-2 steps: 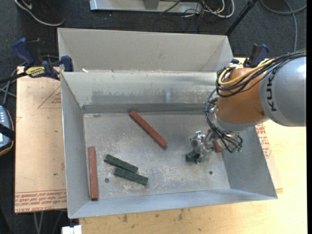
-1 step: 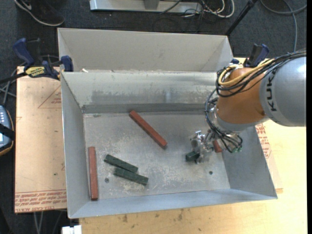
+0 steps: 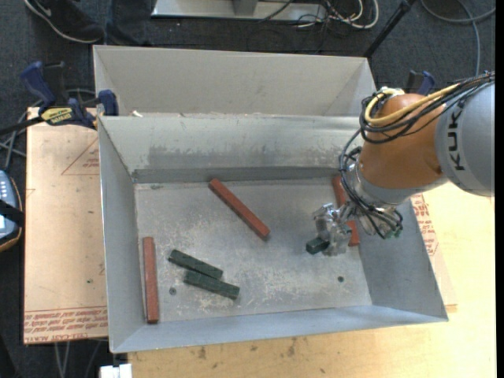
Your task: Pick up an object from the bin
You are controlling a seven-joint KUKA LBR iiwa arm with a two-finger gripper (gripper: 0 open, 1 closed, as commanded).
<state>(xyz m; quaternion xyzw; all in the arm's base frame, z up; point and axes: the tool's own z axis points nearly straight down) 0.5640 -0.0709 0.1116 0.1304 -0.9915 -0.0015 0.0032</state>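
shows gripper (image 3: pixel 331 233) low at right of bin (image 3: pixel 236 144), just beside small dark green block (image 3: pixel 316 247); cannot tell opening or hold; lift not yet done.

Small dark green block (image 3: pixel 316 246) lying flat on the grey bin (image 3: pixel 276 286) floor, near its right wall.

Half hidden by wrist (image 3: pixel 394 156), above jaws: red bar (image 3: pixel 337 187). At jaws, too small to identify: dark piece (image 3: pixel 316 247).
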